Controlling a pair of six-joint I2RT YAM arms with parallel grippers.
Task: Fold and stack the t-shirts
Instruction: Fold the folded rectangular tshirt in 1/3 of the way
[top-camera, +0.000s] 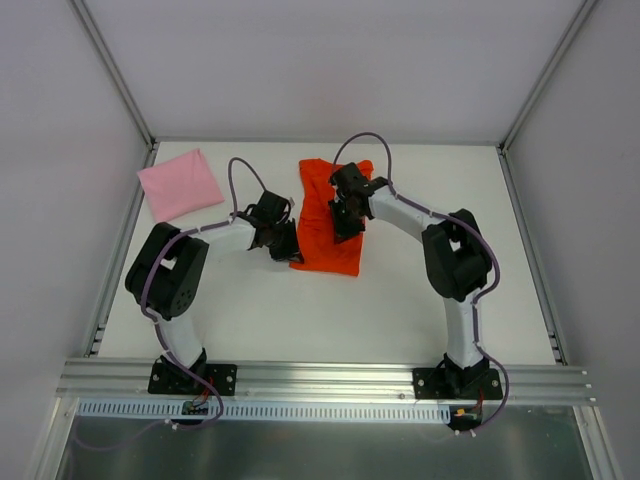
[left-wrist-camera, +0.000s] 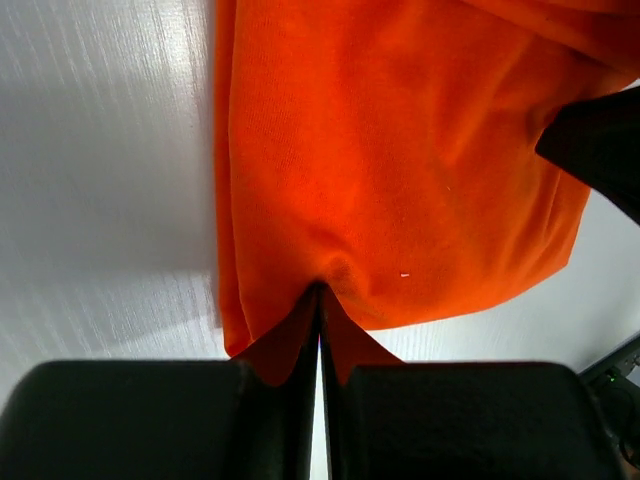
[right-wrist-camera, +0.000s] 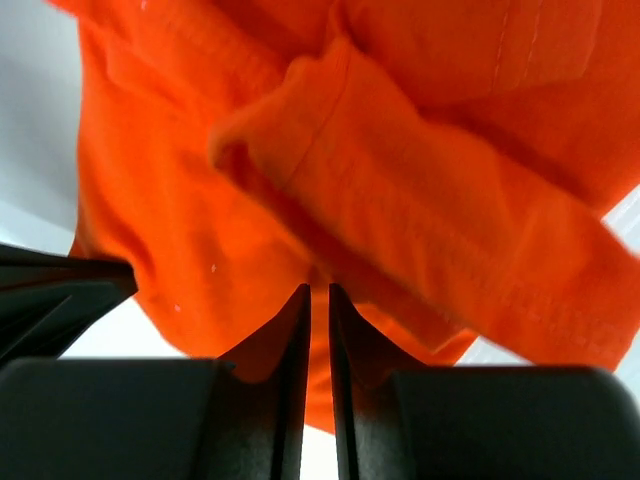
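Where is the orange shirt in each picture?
Top external: the orange shirt lies mid-table, between the two arms' jaws.
Left wrist: it fills the upper middle, its edge pinched in the jaws.
Right wrist: it fills most of the picture, pinched in the jaws at the bottom.
Shared landmark: the white table around the shirt.

Two t-shirts on one white table (top-camera: 330, 320): one orange-red shirt (top-camera: 325, 250) and one pink shirt (top-camera: 180, 184). Two robot arms are counted, one left arm (top-camera: 170, 275) and one right arm (top-camera: 455, 260). Each carries one gripper, making two: the left gripper (top-camera: 285, 240) and the right gripper (top-camera: 345, 215). Every gripper has two black fingers (left-wrist-camera: 150, 420), four in all. There are two purple cables, one per arm (top-camera: 232, 175) (top-camera: 365, 135). One aluminium rail (top-camera: 320, 375) and two black base plates complete the tally.
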